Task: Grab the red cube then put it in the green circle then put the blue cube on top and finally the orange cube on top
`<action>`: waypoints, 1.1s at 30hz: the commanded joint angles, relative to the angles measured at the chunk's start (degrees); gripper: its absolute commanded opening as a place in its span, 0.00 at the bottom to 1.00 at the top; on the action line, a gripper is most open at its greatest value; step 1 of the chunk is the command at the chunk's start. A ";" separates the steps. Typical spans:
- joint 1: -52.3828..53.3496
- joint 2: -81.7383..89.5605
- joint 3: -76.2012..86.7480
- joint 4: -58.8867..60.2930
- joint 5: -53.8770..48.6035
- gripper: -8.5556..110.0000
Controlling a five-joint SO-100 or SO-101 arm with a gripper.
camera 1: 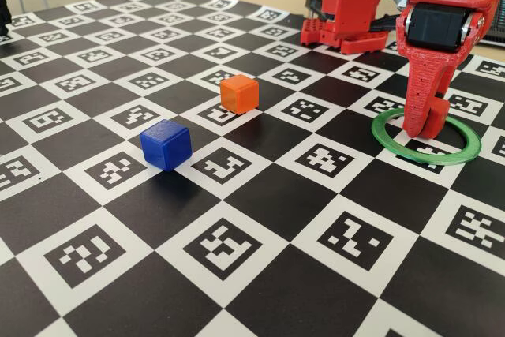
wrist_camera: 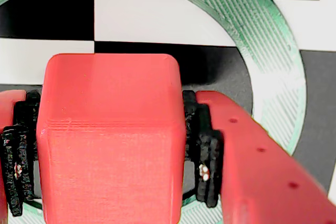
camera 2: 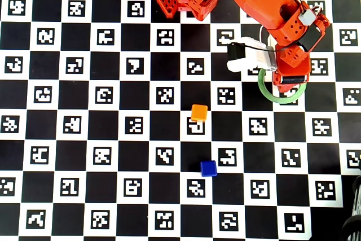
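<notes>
In the wrist view the red cube (wrist_camera: 110, 140) sits clamped between the two fingers (wrist_camera: 210, 150), their black pads pressed against its left and right faces, and the green circle (wrist_camera: 273, 61) arcs around it over the black-and-white squares below. The fixed view shows the gripper (camera 1: 422, 120) pointing straight down with its tips inside the green circle (camera 1: 465, 147), at the right of the checkered marker bench (camera 1: 260, 195) (the cube itself is hidden behind the red fingers here, so whether it touches the surface cannot be told). The orange cube (camera 1: 238, 93) stands on the bench well to the left of the ring, and the blue cube (camera 1: 166, 145) lies nearer the camera, further left, apart from it. From overhead, the arm (camera 2: 254, 4) reaches from the top edge down over the green circle (camera 2: 264, 90), with the orange cube (camera 2: 198, 113) and blue cube (camera 2: 208, 168) lower and to the left.
</notes>
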 commanded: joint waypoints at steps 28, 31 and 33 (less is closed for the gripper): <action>-2.64 1.23 -0.79 -1.05 2.29 0.31; -2.29 1.93 -0.79 -1.58 1.76 0.33; -1.58 2.20 -0.79 -1.76 1.32 0.33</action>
